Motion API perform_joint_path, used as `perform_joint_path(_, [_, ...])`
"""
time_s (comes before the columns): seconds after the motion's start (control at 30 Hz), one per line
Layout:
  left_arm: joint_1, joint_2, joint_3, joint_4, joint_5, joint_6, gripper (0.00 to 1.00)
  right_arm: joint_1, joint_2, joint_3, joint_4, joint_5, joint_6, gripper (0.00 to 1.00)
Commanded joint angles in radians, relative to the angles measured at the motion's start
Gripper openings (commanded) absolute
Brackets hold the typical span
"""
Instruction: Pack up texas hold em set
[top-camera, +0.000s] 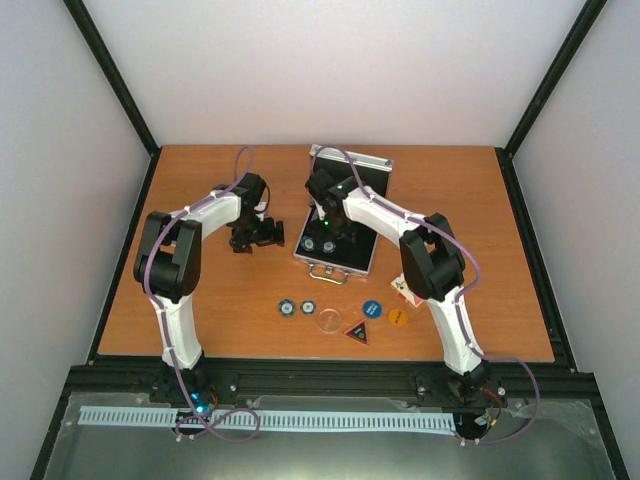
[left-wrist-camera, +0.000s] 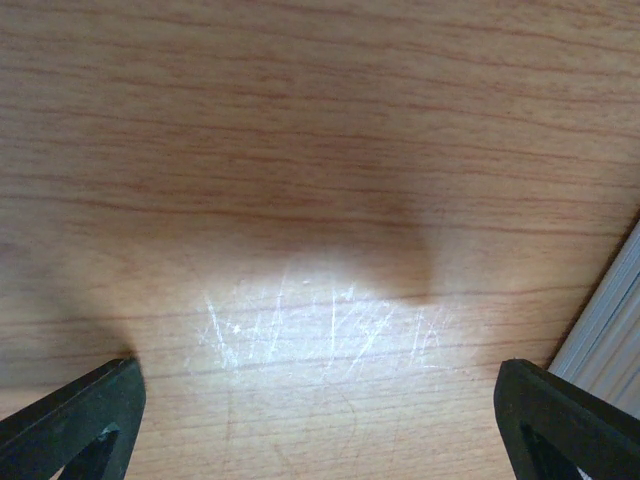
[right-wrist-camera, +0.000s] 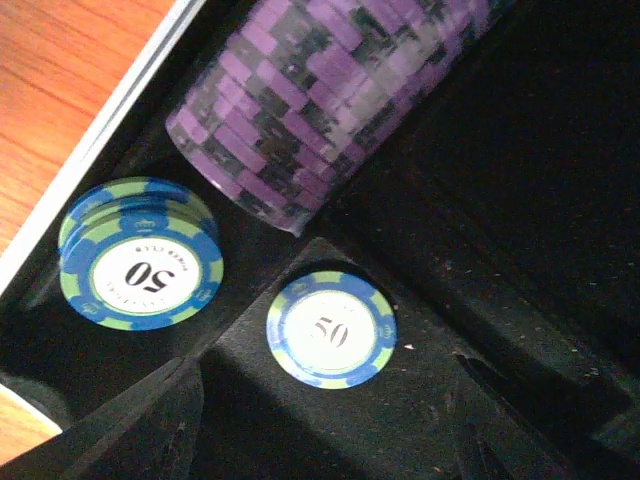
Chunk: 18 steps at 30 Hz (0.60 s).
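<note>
1. Case (top-camera: 360, 262): silver, black-lined, lid open, at mid-tabletop (top-camera: 450, 200).
2. Right jaws (right-wrist-camera: 320, 400): apart, low over the case lining. A blue-green 50 chip (right-wrist-camera: 331, 329) lies flat and untouched just ahead, centred between them.
3. 50-chip stack (right-wrist-camera: 140, 265) and purple chip row (right-wrist-camera: 310, 90): inside the case, beyond the jaws.
4. Left jaws (left-wrist-camera: 318, 400): wide apart, over bare tabletop, left of the case.
5. Triangular button (top-camera: 357, 331): on the tabletop, near side of the case.
</note>
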Motion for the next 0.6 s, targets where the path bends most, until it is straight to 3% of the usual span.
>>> perform_joint_path(0.0, [0.009, 0.006, 0.003, 0.005, -0.001, 0.013, 0.99, -0.002, 0.046, 0.029, -0.029, -0.049, 0.031, 0.69])
perform_joint_path(0.4, [0.013, 0.014, -0.003, 0.008, 0.005, 0.012, 0.99, -0.002, 0.094, 0.066, -0.059, -0.023, 0.064, 0.62])
perform_joint_path(0.43, [0.012, 0.014, -0.003, 0.009, 0.005, 0.012, 0.99, -0.002, 0.094, 0.064, -0.059, -0.023, 0.06, 0.59])
perform_joint_path(0.5, [0.014, 0.017, -0.001, 0.008, 0.005, 0.013, 0.98, -0.002, 0.078, 0.049, -0.044, -0.019, 0.062, 0.44])
perform_joint_path(0.57, [0.014, 0.018, -0.001, 0.009, 0.005, 0.013, 0.99, -0.002, 0.051, 0.028, -0.024, -0.01, 0.063, 0.43])
